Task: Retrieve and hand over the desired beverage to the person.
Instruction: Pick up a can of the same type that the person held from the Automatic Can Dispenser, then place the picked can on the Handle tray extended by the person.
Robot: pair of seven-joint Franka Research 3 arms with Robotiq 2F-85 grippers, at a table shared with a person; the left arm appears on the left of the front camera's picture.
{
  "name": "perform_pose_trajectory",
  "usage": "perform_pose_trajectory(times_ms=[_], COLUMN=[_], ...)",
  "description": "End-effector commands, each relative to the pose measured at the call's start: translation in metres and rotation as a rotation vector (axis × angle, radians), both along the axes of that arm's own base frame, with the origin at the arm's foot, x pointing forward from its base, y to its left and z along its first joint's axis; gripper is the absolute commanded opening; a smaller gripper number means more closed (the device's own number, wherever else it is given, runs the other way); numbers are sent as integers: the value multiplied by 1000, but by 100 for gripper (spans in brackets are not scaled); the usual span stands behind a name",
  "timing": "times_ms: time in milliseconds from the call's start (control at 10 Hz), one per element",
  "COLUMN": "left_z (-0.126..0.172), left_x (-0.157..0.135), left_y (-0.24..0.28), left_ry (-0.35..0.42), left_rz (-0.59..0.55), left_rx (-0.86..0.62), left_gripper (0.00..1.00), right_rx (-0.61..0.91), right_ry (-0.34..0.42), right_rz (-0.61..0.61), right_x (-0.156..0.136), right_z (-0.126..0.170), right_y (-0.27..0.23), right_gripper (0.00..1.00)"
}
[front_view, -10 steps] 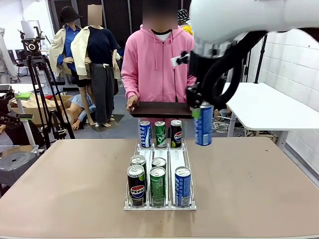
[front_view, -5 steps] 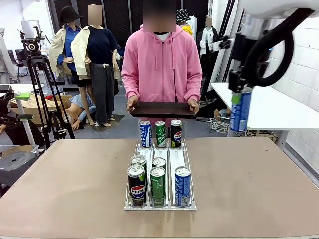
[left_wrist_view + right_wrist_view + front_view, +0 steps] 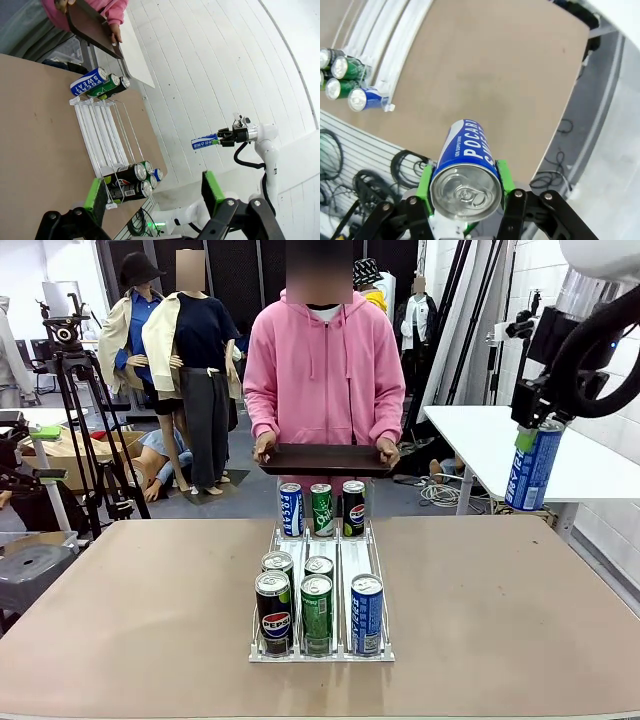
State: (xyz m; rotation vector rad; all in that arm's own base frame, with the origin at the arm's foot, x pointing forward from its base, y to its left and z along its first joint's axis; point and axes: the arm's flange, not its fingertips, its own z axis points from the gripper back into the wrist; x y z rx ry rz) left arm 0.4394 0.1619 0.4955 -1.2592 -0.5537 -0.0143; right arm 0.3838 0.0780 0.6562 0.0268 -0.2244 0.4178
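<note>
Front view: right jaws up at 2 o'clock, pinching a blue can (image 3: 532,465) upright, high over the right side of the counter (image 3: 150,610) and well apart from the person (image 3: 325,370). A second back the can hung near the dark tray (image 3: 323,460) the person holds out at 12 o'clock; since then it has swung out rightward, away from the tray. Rack (image 3: 320,652) mid-counter, eight cans in it, unmoved. Left wrist view: left jaws spread, green pads (image 3: 96,192) with nothing between them; the held can small and far off at 3 o'clock. Right wrist view: can clamped between that arm's green pads, lid toward the camera, counter beyond it, the rack's cans at 9 o'clock. Reading: can secured but now farther from the tray, handover not yet done; arm likely has to come back toward 12 o'clock
</note>
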Motion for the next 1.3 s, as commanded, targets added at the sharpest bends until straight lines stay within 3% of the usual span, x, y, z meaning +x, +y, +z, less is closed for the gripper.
perform_pose_trajectory(times_ms=[0,100,1200], left_z=[0,0,0], left_x=[-2,-2,-2], left_y=[0,0,0], left_ry=[-4,-4,-4], left_rz=[-6,-6,-6], left_rx=[-6,-6,-6], left_gripper=[100,100,100], right_rx=[83,0,0], right_ry=[-65,0,0], right_rz=[-23,0,0], right_x=[-17,0,0], right_z=[-6,0,0], right_y=[3,0,0], right_gripper=[0,0,0])
